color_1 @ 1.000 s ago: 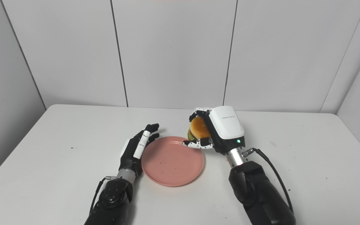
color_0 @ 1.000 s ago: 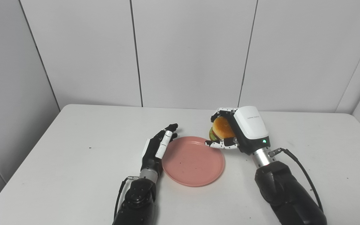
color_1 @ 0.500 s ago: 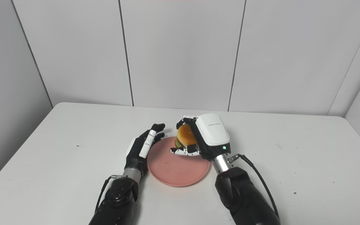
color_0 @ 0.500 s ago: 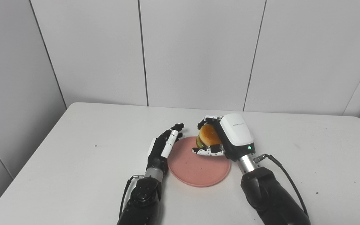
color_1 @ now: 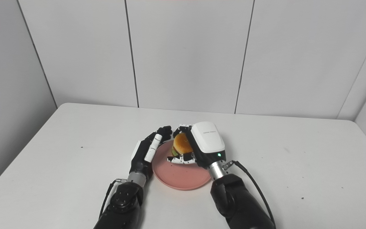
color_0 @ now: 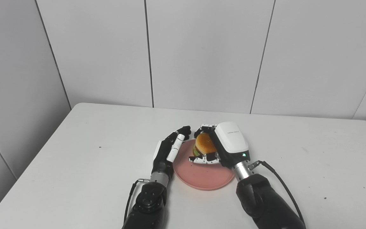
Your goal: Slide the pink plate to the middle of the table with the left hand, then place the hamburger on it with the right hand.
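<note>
White table (color_0: 75, 152) fills the room's middle. On the left, the left hand (color_0: 167, 151) lies with fingers stretched out and close together, edge-on against the rim of the pink plate (color_0: 202, 178) near the table's centre. Over the plate, the right hand (color_0: 216, 148) grips the hamburger (color_0: 204, 144).

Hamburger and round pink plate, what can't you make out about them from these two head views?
- Whether the hamburger touches the round pink plate: both views, its underside is hidden by the right hand and its fingers.
- The plate's far rim: hidden behind hamburger and right hand.
- Contact between the left hand and the plate's left edge: too close to tell.
</note>
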You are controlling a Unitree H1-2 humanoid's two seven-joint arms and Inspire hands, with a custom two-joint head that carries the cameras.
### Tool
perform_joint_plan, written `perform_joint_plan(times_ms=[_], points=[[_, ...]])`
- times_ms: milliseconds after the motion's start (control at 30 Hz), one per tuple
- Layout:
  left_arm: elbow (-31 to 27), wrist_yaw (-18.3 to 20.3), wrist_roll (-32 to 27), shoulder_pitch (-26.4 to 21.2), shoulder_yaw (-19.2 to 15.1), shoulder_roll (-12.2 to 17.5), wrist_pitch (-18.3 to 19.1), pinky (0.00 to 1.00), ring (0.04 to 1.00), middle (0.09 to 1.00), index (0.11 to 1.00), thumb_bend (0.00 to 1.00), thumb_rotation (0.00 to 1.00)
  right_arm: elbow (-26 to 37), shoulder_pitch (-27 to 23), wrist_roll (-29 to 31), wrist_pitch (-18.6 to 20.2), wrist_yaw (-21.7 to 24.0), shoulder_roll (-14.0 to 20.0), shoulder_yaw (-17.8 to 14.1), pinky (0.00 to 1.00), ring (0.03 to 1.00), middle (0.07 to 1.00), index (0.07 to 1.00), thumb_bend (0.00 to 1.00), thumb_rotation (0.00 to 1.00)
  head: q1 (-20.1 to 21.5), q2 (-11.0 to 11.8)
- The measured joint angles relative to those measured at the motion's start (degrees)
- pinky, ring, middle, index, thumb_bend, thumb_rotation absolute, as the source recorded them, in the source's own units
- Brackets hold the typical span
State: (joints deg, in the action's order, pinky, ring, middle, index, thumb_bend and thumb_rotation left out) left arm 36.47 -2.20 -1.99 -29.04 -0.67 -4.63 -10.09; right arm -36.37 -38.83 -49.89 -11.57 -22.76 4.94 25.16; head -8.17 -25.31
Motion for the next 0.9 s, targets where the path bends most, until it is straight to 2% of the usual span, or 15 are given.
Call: perform_joint_plan(times_ms=[133,333,433,567,600,633,667,700,733,800,900], points=[[0.15,-0.19,0.62,-0.05,0.15,-0.02,-0.21,0.84,0.86,0.836,0.749,0.81,0.86,-5.1,-0.62,0.18,-0.01,-0.86,-0.57,0.45,0.2,0.241,0.321,0.471,0.5,0.16,0.0,0.26],[0.09,-0.31,1.08,-0.05,0.2,-0.05,-0.19,0.84,0.862,0.838,0.756,0.79,0.86,-7.61,-1.42,0.87,-0.07,-0.97,-1.0,0.65,0.17,0.23,0.329,0.473,0.49,0.16,0.0,-0.44],[0.1,-0.31,1.07,-0.05,0.18,-0.05,-0.21,0.85,0.866,0.848,0.788,0.81,0.85,-8.17,-1.64,1.79,-0.06,-0.77,-1.16,0.67,0.19,0.262,0.367,0.479,0.49,0.17,0.0,-0.44],[0.06,-0.59,1.68,-0.05,0.41,-0.04,-0.11,0.86,0.865,0.869,0.859,0.82,0.88,-7.02,-1.39,2.7,0.37,1.5,-1.22,0.68,0.27,0.36,0.476,0.489,0.49,0.18,-0.09,-0.44],[0.06,-0.75,2.05,-0.05,0.49,-0.04,-0.12,0.85,0.857,0.857,0.841,0.82,0.88,-6.18,-1.25,2.79,0.72,2.25,-1.18,0.67,0.34,0.424,0.522,0.549,0.52,0.52,-0.09,-0.44],[0.07,-0.83,2.11,-0.05,0.49,-0.04,-0.15,0.85,0.854,0.853,0.835,0.82,0.88,-4.92,-1.01,2.83,1.43,3.47,-1.16,0.68,0.36,0.446,0.538,0.57,0.53,0.64,0.0,-0.53],[0.08,-0.83,2.09,-0.05,0.47,-0.04,-0.2,0.85,0.851,0.849,0.828,0.81,0.87,-3.9,-0.82,2.86,1.92,4.45,-1.04,0.68,0.45,0.532,0.608,0.624,0.57,0.77,0.09,-0.53],[0.09,-0.83,2.08,-0.05,0.44,-0.05,-0.22,0.84,0.85,0.848,0.825,0.81,0.87,-3.24,-0.7,2.9,2.09,5.06,-0.89,0.68,0.51,0.59,0.655,0.658,0.6,0.83,0.09,-0.53],[0.1,-0.83,2.06,-0.05,0.42,-0.05,-0.23,0.84,0.85,0.848,0.825,0.81,0.87,-2.56,-0.57,2.95,2.13,5.91,-0.81,0.68,0.51,0.598,0.662,0.663,0.61,0.84,0.09,-0.53],[0.12,-0.81,2.04,-0.05,0.38,-0.08,-0.23,0.85,0.864,0.861,0.825,0.78,0.86,-2.03,-0.5,3.1,2.13,6.56,-0.76,0.69,0.66,0.722,0.754,0.726,0.67,0.9,0.09,-0.7],[0.13,-0.43,1.4,-0.05,0.01,-0.16,-0.44,0.85,0.87,0.871,0.827,0.67,0.78,0.97,-0.02,3.56,2.25,8.45,-0.2,0.69,0.83,0.837,0.846,0.788,0.74,0.98,0.09,-0.79]])
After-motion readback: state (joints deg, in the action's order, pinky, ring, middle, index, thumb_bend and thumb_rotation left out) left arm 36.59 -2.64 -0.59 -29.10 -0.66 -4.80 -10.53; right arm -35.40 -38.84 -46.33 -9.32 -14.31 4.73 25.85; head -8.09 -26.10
